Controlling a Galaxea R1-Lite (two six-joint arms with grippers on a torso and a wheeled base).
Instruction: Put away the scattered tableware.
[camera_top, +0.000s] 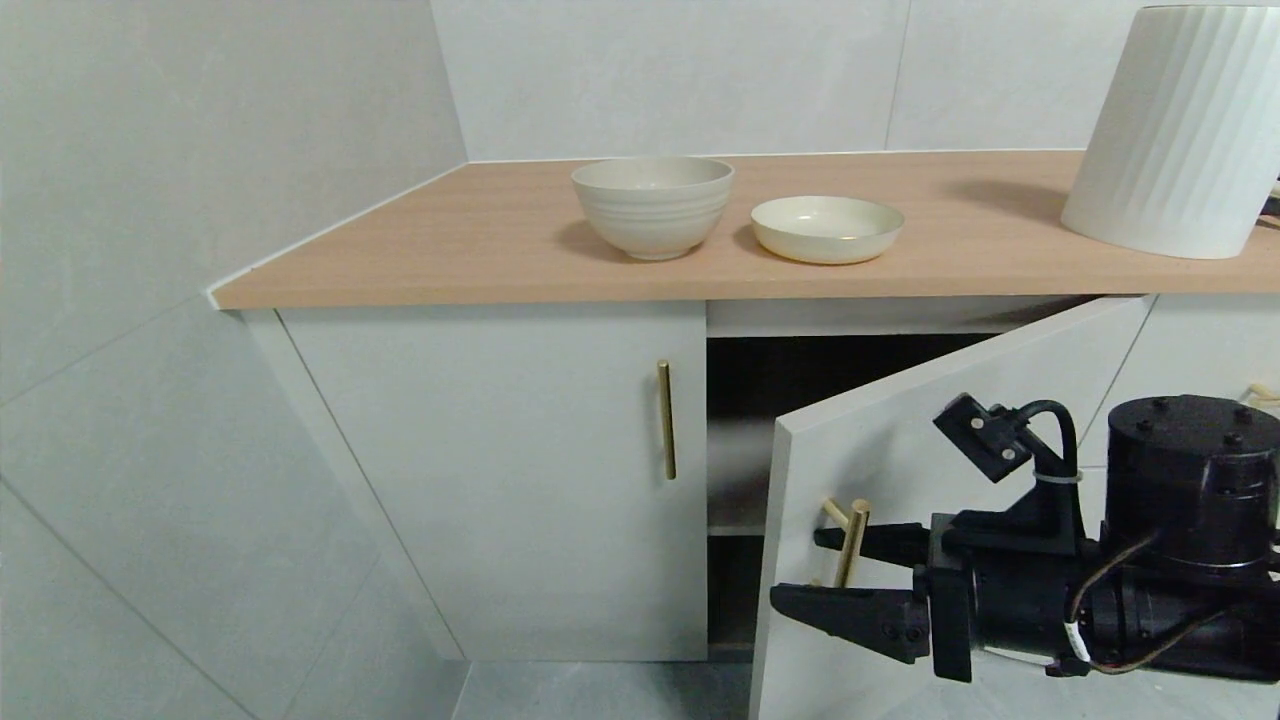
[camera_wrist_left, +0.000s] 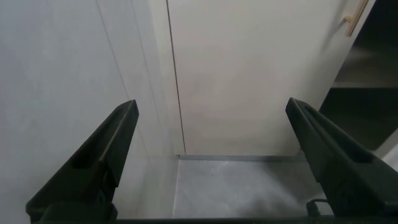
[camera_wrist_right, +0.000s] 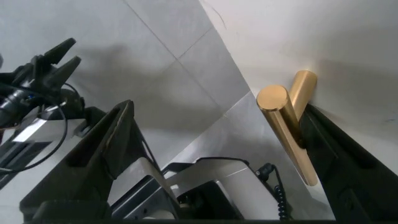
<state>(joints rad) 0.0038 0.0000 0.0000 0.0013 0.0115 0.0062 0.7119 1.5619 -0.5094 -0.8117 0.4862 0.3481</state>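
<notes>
The bowl (camera_top: 652, 205) and dish (camera_top: 827, 228) sat side by side on the counter (camera_top: 420, 250). The right gripper (camera_top: 797, 568) was spread around the handle (camera_top: 852, 540) of the open door (camera_top: 900, 430); the left gripper (camera_wrist_left: 211, 106) gaped too, facing the shut door (camera_wrist_left: 249, 74).

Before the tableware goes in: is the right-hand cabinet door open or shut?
Open. The right door stands angled outward, the dark cabinet interior shows behind it, and the right claw straddles its brass handle.

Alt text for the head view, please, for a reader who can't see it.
The right gripper sits at the gold handle of a half-open cabinet door, fingers open. On the wooden countertop above stand a cream bowl and a shallow dish, side by side.
</notes>
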